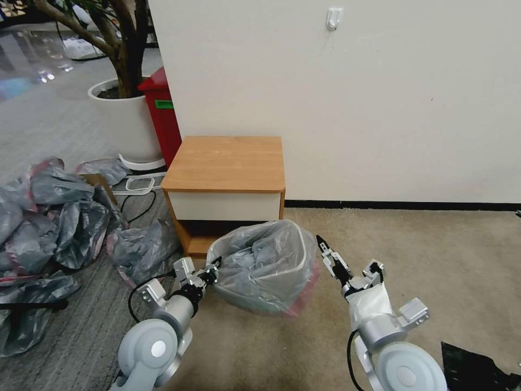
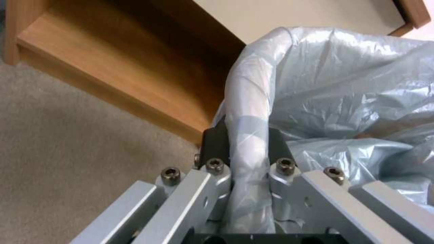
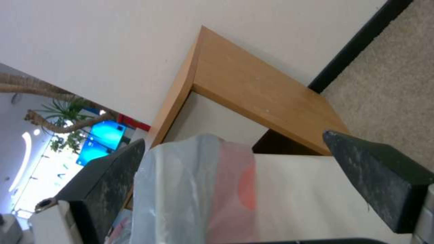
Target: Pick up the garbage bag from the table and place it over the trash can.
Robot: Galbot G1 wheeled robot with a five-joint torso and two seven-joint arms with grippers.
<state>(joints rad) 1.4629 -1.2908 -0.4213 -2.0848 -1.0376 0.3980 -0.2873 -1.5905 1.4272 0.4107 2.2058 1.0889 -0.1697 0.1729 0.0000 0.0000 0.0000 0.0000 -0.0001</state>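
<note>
In front of the counter [image 1: 223, 163], the head view shows the garbage bag [image 1: 260, 260] already draped over the trash can [image 1: 247, 296], which stands on the carpet against the counter's lower shelf; our left end effector [image 1: 213, 267] touches the can's left rim and our right end effector [image 1: 324, 248] hovers just off its right side. In the left wrist view, the left end effector [image 2: 246, 149] straddles the bag-wrapped rim, fingers pinching it. In the right wrist view, the right end effector [image 3: 235, 176] stands wide open around the bag's pink band. We judge the step is seating the rim: pull the film down evenly on both sides without tipping the can.
</note>
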